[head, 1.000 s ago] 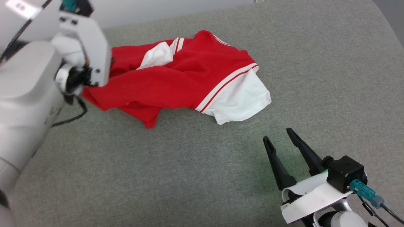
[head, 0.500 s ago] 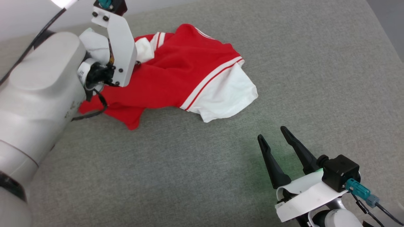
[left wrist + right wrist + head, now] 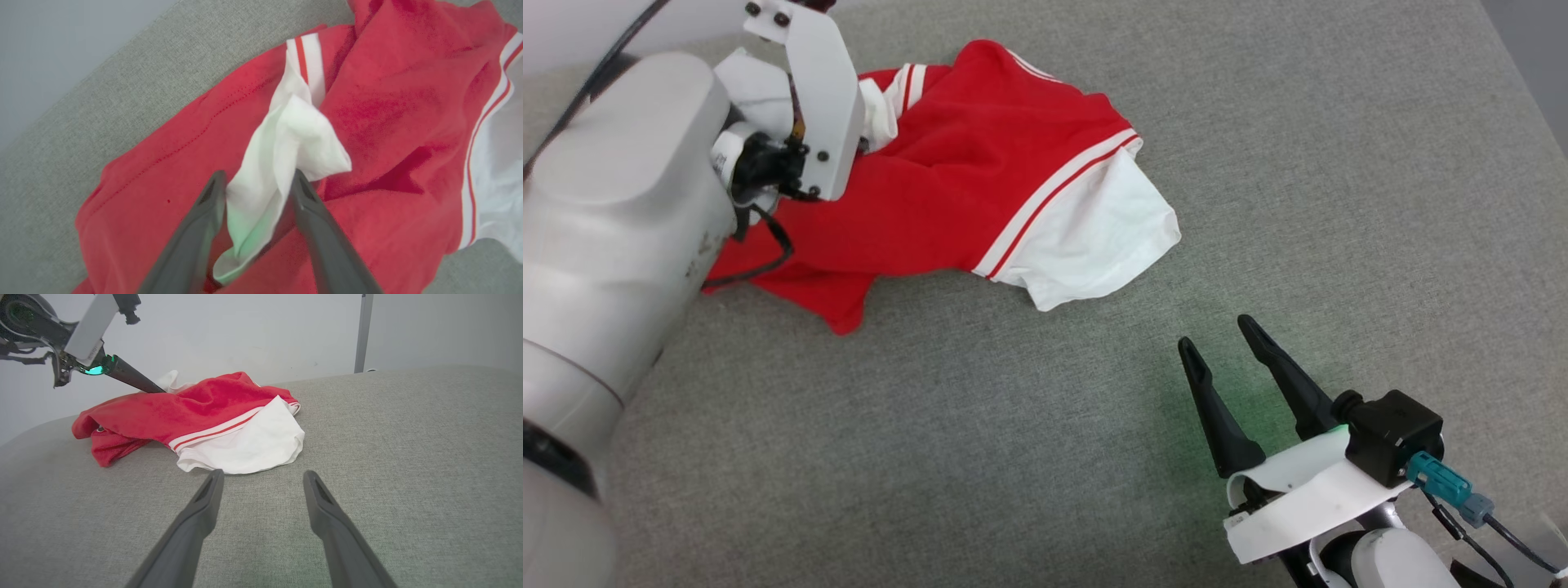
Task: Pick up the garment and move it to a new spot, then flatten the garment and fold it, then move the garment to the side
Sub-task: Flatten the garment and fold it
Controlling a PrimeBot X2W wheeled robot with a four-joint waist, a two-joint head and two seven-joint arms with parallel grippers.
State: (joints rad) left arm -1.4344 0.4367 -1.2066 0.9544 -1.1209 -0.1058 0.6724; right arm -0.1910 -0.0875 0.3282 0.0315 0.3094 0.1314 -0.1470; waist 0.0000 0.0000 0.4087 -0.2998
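Garment (image 3: pixel 947 188) lies crumpled at the far left of the grey table (image 3: pixel 1298 163), one white sleeve (image 3: pixel 1094 237) spilling toward the right pincer (image 3: pixel 1215 331). That pincer hangs spread over bare table, near the sleeve but apart from it. Left pincer (image 3: pixel 257 179) straddles the bunched second sleeve (image 3: pixel 286 139), cloth touching both fingers; whether it is pinching or merely around it, cannot tell.

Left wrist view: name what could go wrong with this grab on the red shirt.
1. The left gripper straddles only a thin raised fold of the white sleeve; closing there may catch too little cloth, and it could slip out on lifting.
2. The garment lies crumpled; lifted by one sleeve, it would likely hang twisted and be harder to flatten, with the right gripper open and apart from it.
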